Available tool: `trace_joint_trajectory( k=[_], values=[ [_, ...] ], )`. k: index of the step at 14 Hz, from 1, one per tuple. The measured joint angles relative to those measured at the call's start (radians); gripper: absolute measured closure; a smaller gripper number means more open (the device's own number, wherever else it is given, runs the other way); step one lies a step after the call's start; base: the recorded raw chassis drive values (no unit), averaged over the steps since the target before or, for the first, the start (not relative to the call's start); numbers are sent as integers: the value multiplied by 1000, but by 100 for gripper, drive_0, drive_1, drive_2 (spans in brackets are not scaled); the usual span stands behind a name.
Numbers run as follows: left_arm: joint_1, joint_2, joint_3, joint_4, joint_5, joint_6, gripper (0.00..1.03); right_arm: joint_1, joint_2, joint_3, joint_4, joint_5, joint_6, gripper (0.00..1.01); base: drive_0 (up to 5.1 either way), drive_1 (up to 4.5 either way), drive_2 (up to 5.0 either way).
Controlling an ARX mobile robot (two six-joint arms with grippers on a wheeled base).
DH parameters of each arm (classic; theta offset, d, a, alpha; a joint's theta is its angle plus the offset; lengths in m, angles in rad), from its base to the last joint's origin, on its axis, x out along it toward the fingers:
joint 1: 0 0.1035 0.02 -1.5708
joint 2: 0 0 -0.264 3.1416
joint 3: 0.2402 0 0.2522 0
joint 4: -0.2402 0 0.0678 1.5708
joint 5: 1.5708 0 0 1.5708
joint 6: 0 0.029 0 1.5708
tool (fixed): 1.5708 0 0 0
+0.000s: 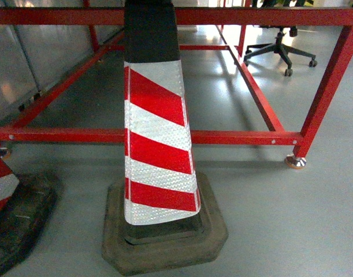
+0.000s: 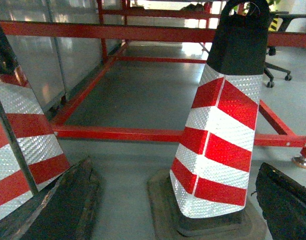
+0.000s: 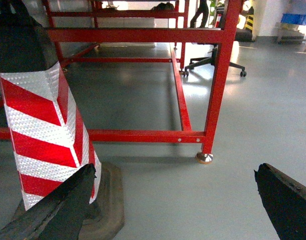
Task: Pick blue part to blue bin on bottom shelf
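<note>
The blue part and the bottom shelf are out of view in all three views; something blue shows at the top right of the right wrist view. My left gripper (image 2: 174, 167) is open, its two black fingers (image 2: 67, 202) wide apart at the bottom corners of the left wrist view, with nothing between them. In the right wrist view my right gripper (image 3: 174, 170) is open too, its black fingers (image 3: 285, 200) spread over bare grey floor. Neither gripper shows in the head view.
A red-and-white striped cone (image 1: 159, 144) on a dark rubber base stands close in front, with a second cone (image 1: 0, 184) at the left. Behind them runs a red steel frame (image 1: 234, 137). An office chair (image 1: 280, 49) stands far back. Something blue (image 3: 298, 18) sits far right.
</note>
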Motion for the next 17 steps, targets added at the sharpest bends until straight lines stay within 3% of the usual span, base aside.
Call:
trace_joint_trajectory(
  k=[17],
  values=[
    [0,0,0,0,0,0,5,0,0,0,0,0,0,3,0,0,0]
  ],
)
